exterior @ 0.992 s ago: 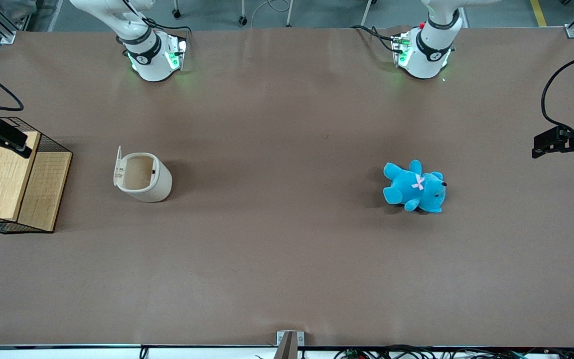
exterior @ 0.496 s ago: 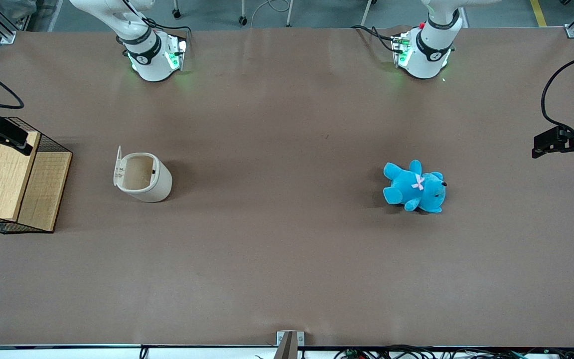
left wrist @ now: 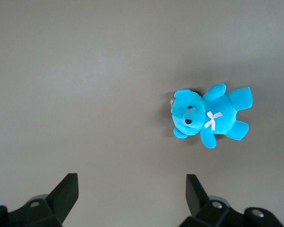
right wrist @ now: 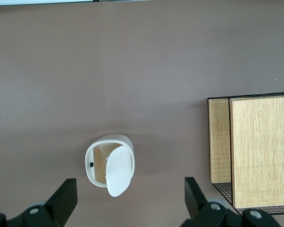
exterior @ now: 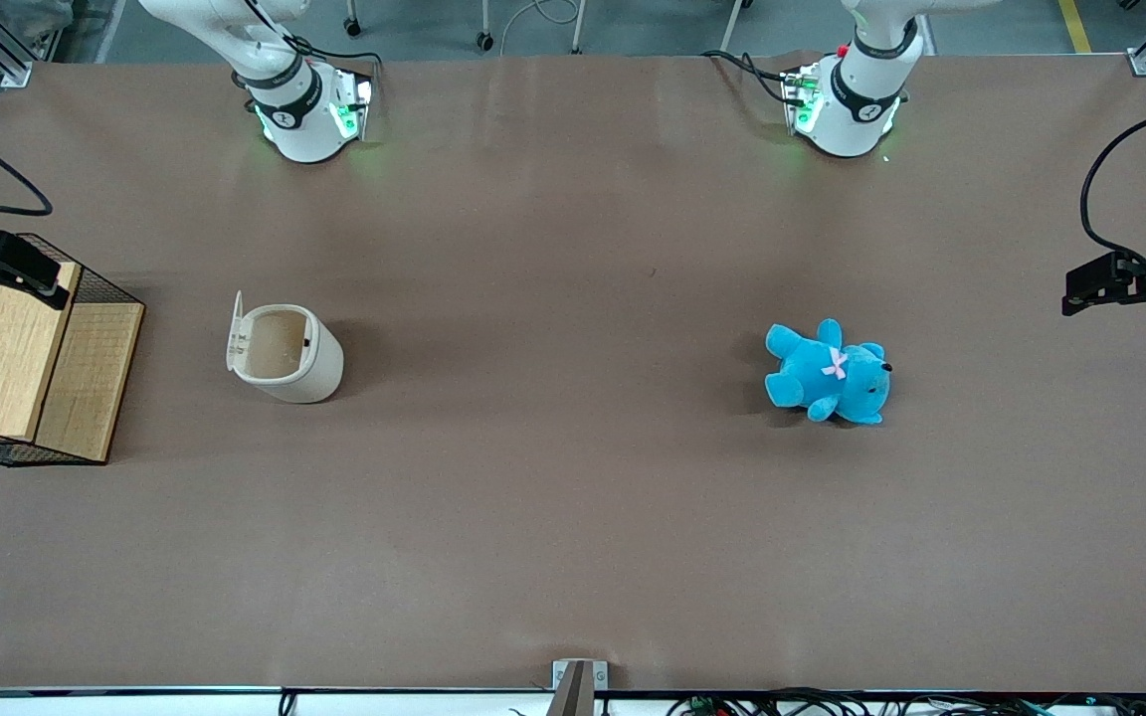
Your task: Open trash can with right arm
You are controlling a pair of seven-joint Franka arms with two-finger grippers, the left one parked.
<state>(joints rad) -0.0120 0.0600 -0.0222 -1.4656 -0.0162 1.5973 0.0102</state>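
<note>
The cream-white trash can [exterior: 286, 355] stands on the brown table, its lid [exterior: 235, 333] raised on its hinge and the tan inside showing. In the right wrist view the trash can [right wrist: 98, 163] shows from above with the lid [right wrist: 119, 171] tipped up over the opening. My right arm's gripper [exterior: 16, 267] hangs high over the wire basket, well apart from the trash can, toward the working arm's end of the table. The gripper [right wrist: 130, 201] is open and empty, with its black fingers [right wrist: 65, 197] spread wide.
A wire-mesh basket with wooden boards [exterior: 36, 368] stands at the working arm's end of the table and also shows in the right wrist view [right wrist: 255, 146]. A blue teddy bear [exterior: 827, 373] lies toward the parked arm's end and shows in the left wrist view [left wrist: 210, 116].
My gripper has barely moved. The trash can and its lid have not moved.
</note>
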